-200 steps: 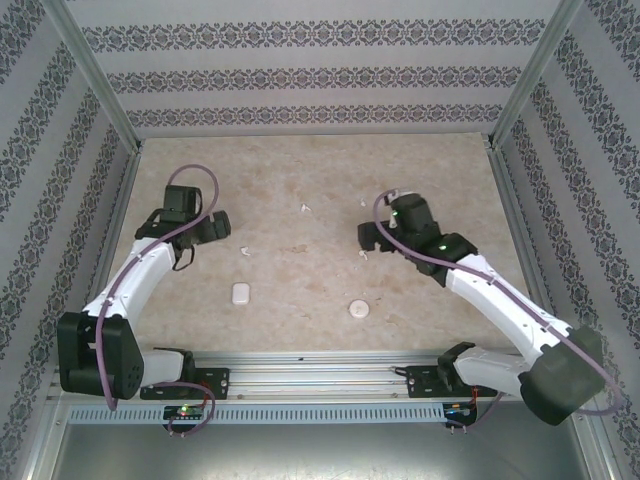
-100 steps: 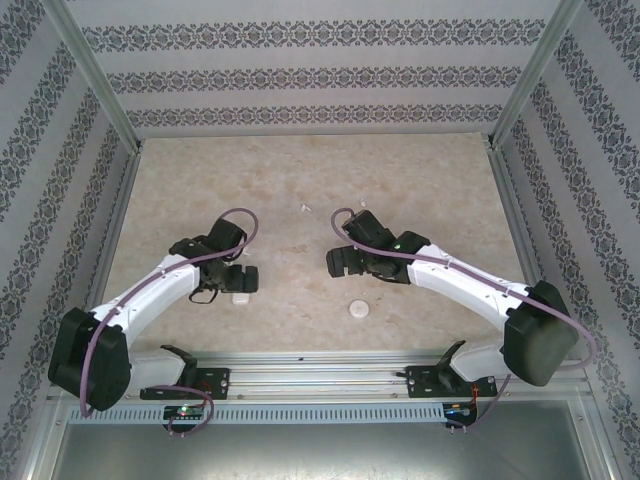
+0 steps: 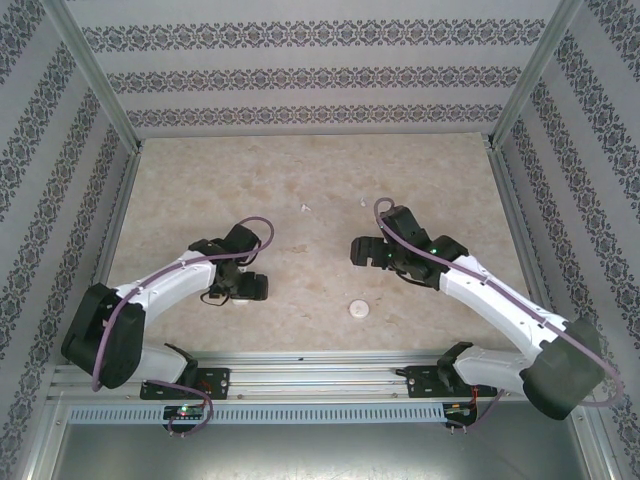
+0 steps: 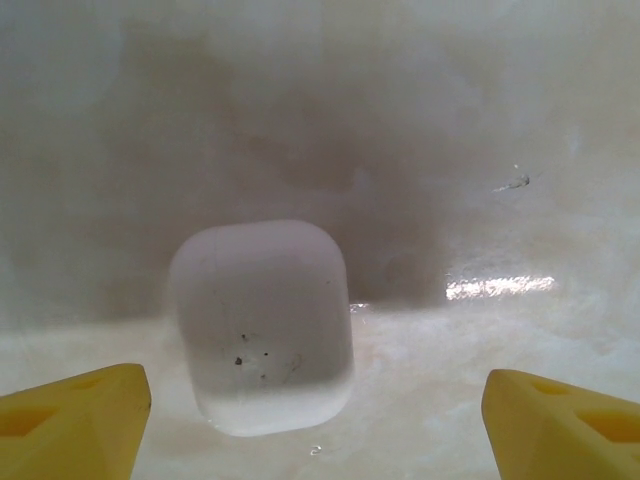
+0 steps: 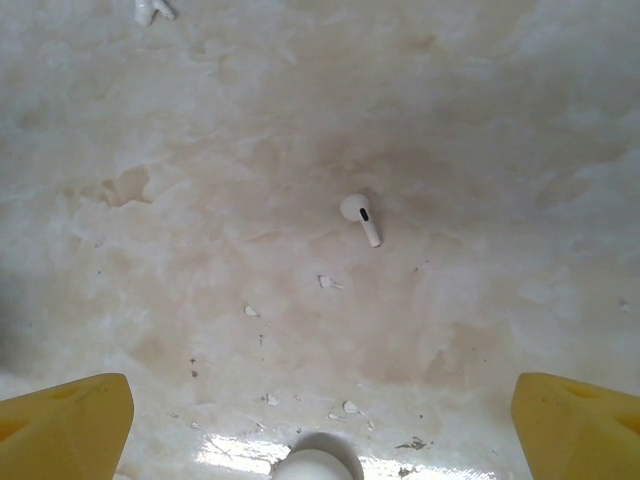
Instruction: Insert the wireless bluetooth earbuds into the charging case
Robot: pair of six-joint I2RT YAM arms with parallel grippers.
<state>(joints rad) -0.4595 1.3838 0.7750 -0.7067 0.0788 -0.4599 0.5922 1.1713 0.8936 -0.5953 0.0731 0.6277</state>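
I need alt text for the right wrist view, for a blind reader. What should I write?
A small white earbud lies on the pale marbled table near the middle of the picture. The right arm's yellow jaws stand wide apart at the lower corners, and a second white piece shows at the top left edge.

Noting charging case (image 4: 262, 325) as smooth white plastic, looking matt — carrying dark specks. Seeing earbud (image 5: 360, 215) as glossy white plastic. Recording tabletop (image 5: 500, 150) as marbled beige, glaring glossy in patches, flaking.
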